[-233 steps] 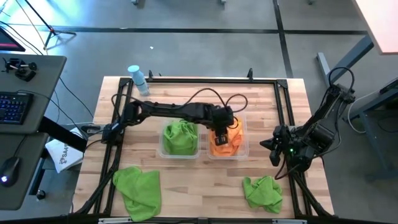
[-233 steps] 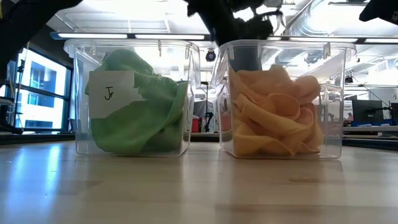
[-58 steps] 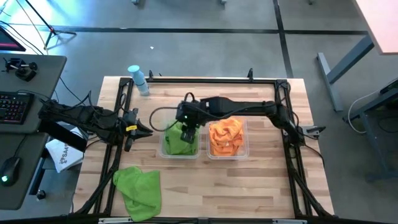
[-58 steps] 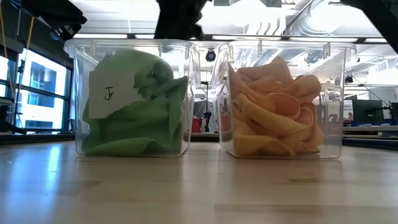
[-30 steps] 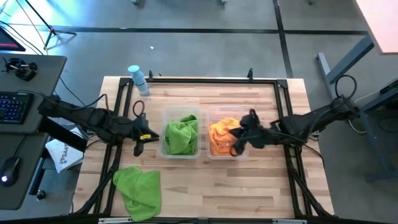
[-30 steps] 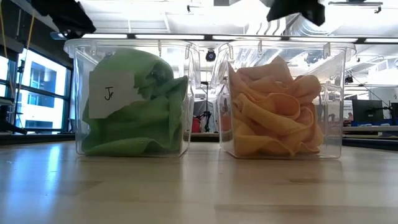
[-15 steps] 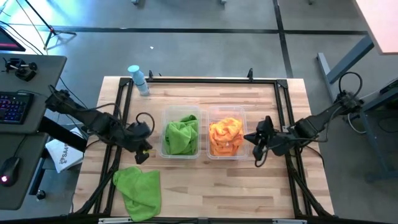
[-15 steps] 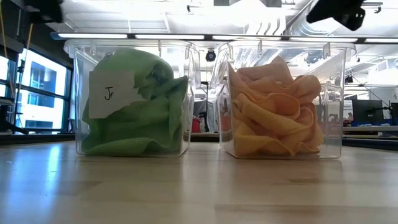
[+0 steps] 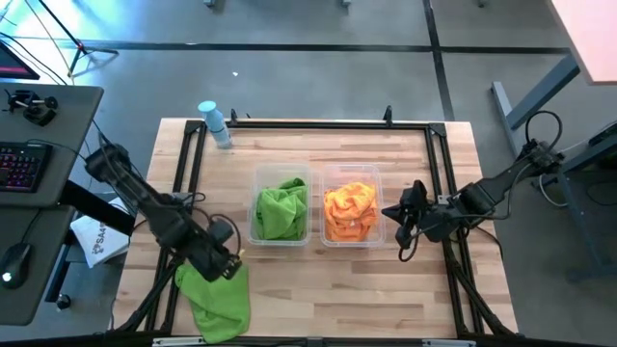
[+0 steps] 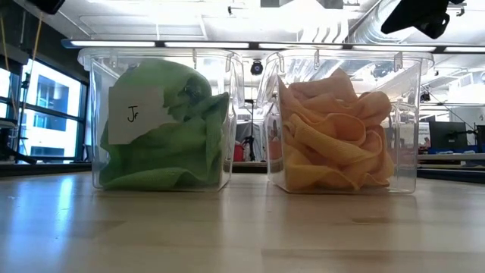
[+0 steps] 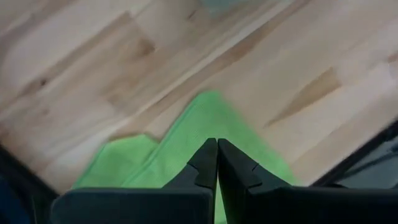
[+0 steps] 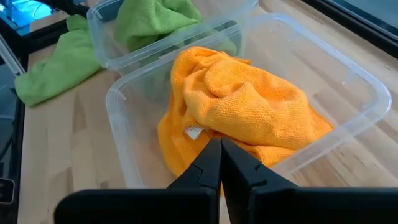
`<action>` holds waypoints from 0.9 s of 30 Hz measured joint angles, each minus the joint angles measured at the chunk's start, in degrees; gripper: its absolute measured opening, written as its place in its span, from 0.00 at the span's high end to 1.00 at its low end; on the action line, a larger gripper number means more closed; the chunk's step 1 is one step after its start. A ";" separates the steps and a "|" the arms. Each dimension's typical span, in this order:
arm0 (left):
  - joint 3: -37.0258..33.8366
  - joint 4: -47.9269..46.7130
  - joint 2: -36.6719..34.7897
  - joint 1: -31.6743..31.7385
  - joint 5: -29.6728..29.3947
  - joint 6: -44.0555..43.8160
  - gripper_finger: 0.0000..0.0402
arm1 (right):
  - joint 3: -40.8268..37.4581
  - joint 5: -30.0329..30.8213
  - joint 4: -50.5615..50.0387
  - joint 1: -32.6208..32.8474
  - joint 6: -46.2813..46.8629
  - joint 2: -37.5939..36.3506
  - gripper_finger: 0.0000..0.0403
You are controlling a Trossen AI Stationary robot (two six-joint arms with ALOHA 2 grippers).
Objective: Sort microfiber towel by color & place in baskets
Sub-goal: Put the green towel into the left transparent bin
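Note:
A loose green towel [image 9: 216, 297] lies flat near the table's near left corner. My left gripper [image 9: 228, 266], shut, points down over that towel's far edge [image 11: 205, 106]. Two clear baskets stand side by side mid-table. The left one [image 9: 253, 227] holds crumpled green towels [image 10: 163, 129]; the right one [image 9: 382, 229] holds orange towels [image 12: 249, 106]. My right gripper [image 9: 404, 219], shut and empty, hovers just right of the orange basket, pointing at it [image 12: 221, 155]. My left gripper's shut fingers [image 11: 208, 163] point down over the loose green towel near its far edge. The tips do not touch the cloth.
A pale-blue bottle [image 9: 214, 123] stands at the far left corner. A black frame rail [image 9: 318, 123] runs around the tabletop. Bare wood [image 9: 337, 289] lies between the baskets and the near edge. A desk with a keyboard [image 9: 21, 164] stands left of the table.
My left gripper has swung from beside the green basket toward the near edge and down, and now stands over the loose green towel. My right gripper has drawn back from over the orange basket toward the table's right, then held still. Both are now shut.

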 joint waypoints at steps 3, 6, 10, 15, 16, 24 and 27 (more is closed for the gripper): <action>0.00 -0.14 3.40 -0.46 2.45 -2.57 0.99 | 0.00 -0.07 0.03 0.00 -0.40 0.00 0.99; -0.01 -0.18 6.35 -1.26 3.78 -5.19 0.96 | 0.00 -0.16 0.01 0.00 -0.79 0.00 0.99; -0.02 -0.16 9.70 -2.55 4.32 -9.92 0.88 | 0.00 -0.29 -0.27 0.00 -0.85 0.00 0.99; -0.04 -0.09 14.20 -4.54 7.76 -11.23 0.78 | 0.00 -1.05 -0.27 0.00 -0.85 0.01 0.99; -0.04 -0.01 15.16 -5.08 8.57 -11.33 0.76 | 0.00 -1.11 -0.27 0.00 -0.85 0.00 0.99; -0.07 5.75 21.24 -8.73 13.99 -13.27 0.71 | 0.00 -1.20 -0.97 0.00 -0.85 0.02 0.99; -0.07 8.33 22.86 -9.89 14.17 -13.30 0.71 | 0.00 -1.32 -0.97 0.00 -0.85 0.02 0.99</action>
